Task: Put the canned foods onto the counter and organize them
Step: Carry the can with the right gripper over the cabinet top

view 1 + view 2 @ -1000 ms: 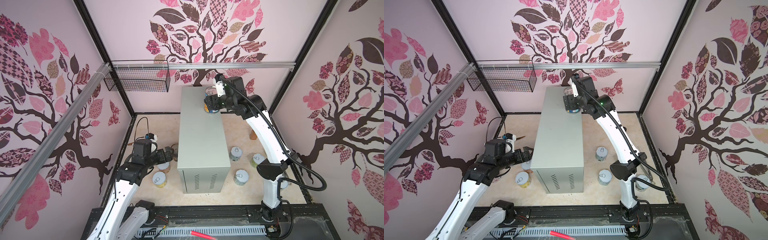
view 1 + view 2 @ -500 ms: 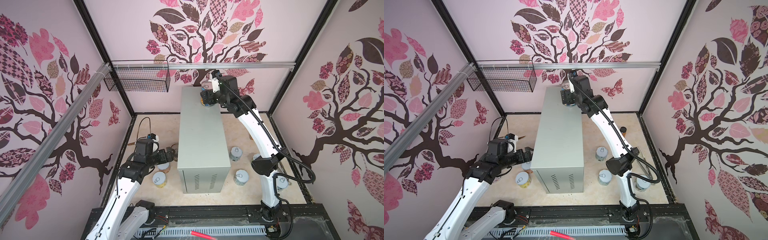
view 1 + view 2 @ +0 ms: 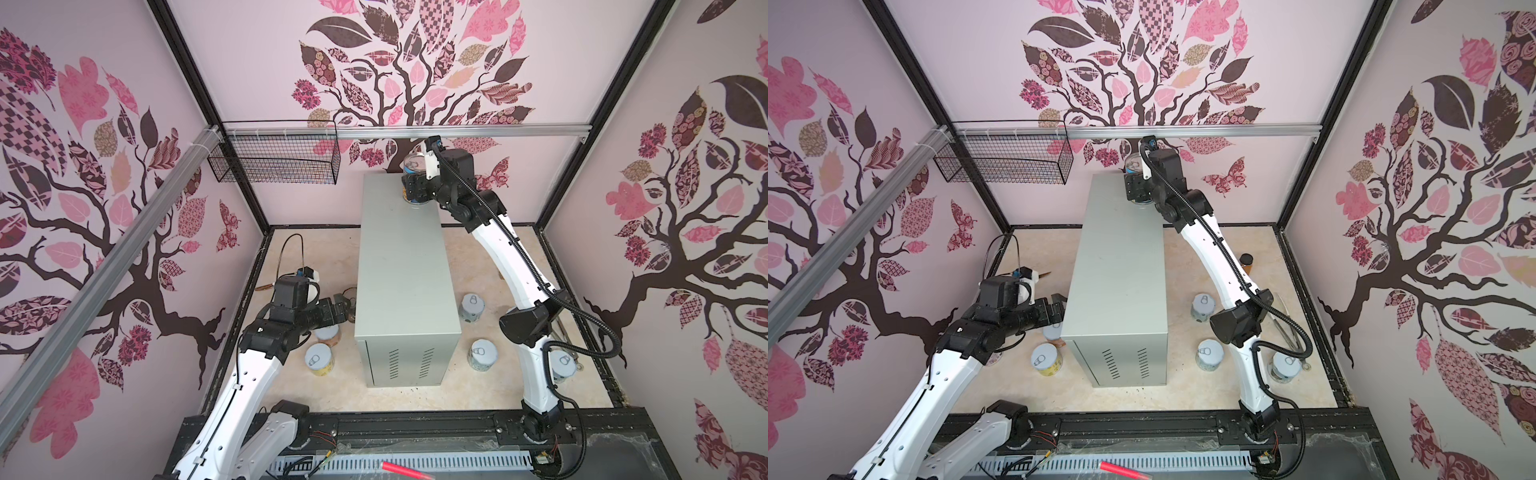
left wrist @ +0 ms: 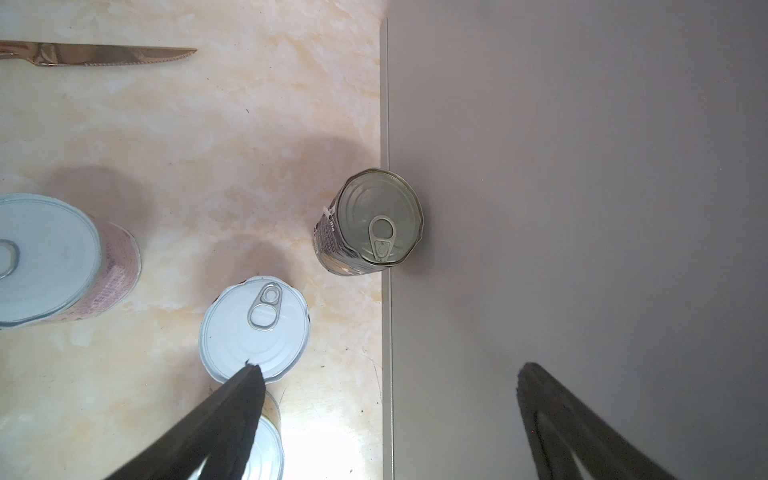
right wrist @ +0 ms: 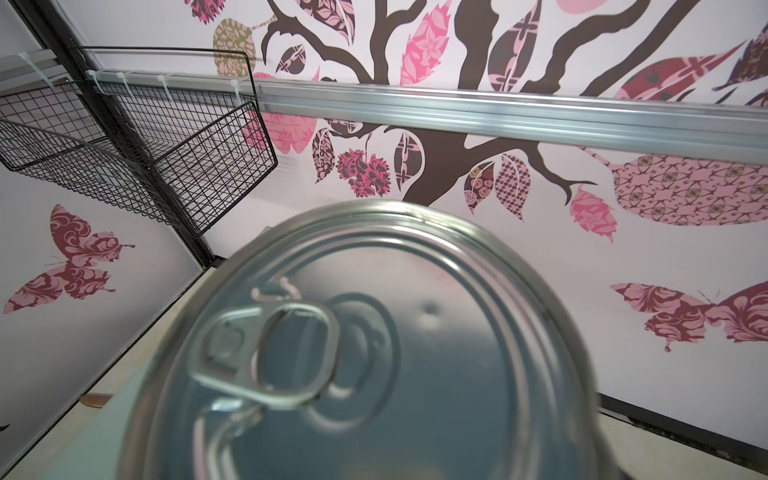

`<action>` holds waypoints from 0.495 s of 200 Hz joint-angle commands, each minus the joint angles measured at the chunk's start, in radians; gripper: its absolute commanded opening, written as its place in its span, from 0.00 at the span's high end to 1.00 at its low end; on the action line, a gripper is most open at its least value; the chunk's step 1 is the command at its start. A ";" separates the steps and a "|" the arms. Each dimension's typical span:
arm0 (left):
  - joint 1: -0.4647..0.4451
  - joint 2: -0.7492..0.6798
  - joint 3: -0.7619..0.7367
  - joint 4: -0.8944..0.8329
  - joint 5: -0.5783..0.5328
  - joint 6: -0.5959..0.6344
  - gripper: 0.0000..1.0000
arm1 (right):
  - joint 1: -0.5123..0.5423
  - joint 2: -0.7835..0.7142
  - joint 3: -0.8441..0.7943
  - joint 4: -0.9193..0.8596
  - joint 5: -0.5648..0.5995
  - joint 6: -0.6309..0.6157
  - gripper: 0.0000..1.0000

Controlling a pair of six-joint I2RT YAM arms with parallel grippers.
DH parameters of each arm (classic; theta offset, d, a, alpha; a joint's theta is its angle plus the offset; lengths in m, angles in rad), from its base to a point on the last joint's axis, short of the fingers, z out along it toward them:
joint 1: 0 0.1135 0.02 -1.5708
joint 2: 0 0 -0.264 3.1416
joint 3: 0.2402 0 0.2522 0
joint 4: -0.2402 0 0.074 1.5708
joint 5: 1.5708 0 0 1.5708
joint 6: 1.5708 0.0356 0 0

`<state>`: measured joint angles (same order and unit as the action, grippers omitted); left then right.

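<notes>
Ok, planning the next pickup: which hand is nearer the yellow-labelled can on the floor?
Left. The left hand hovers open beside the counter, just beyond the yellow-labelled can; the right hand is up at the counter's far end, closed on a tall can.

Grey counter (image 3: 401, 270) stands lengthwise mid-floor, vent slots on its near face. At its far end sits a tall tin (image 3: 415, 164) with a bare metal pull-tab top and blue label, upright in the right gripper (image 3: 414, 189), base right at the counter top. Left of the counter, a dark-labelled tin (image 4: 376, 220) stands upright against its side, a white-lidded tin (image 4: 255, 328) near it, a pink-labelled tin (image 4: 45, 257) farther out and a yellow-labelled tin (image 3: 319, 359) toward the front. Right side, 4 white-lidded ones stand upright on the floor: rear tin (image 3: 471, 305), front tin (image 3: 482, 353), outer tin (image 3: 563, 365), and a green-labelled tin mostly hidden behind the right arm.
</notes>
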<state>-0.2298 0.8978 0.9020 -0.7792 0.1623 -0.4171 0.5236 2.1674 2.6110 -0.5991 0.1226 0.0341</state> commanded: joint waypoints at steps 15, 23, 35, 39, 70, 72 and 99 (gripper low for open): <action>0.000 0.002 -0.010 0.011 0.009 0.015 0.02 | -0.009 0.065 -0.007 -0.027 -0.034 0.008 0.29; 0.000 0.003 -0.010 0.012 0.009 0.016 0.02 | -0.009 0.065 -0.009 -0.024 -0.033 0.009 0.27; 0.000 -0.001 -0.012 0.011 0.010 0.015 0.02 | -0.008 0.063 -0.012 -0.021 -0.027 0.007 0.22; 0.001 -0.001 -0.012 0.010 0.008 0.015 0.02 | -0.009 0.062 -0.015 -0.020 -0.025 0.005 0.20; 0.002 0.003 -0.010 0.012 0.010 0.017 0.02 | -0.011 0.043 -0.031 -0.014 -0.021 0.004 0.08; 0.002 0.003 -0.010 0.012 0.010 0.018 0.02 | -0.011 0.041 -0.034 -0.013 -0.021 0.004 0.07; 0.013 0.001 -0.010 0.012 0.005 0.017 0.02 | -0.010 0.007 -0.076 0.009 -0.035 0.010 0.00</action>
<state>-0.2272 0.9009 0.9020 -0.7792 0.1627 -0.4168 0.5201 2.1735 2.5713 -0.5720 0.1051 0.0296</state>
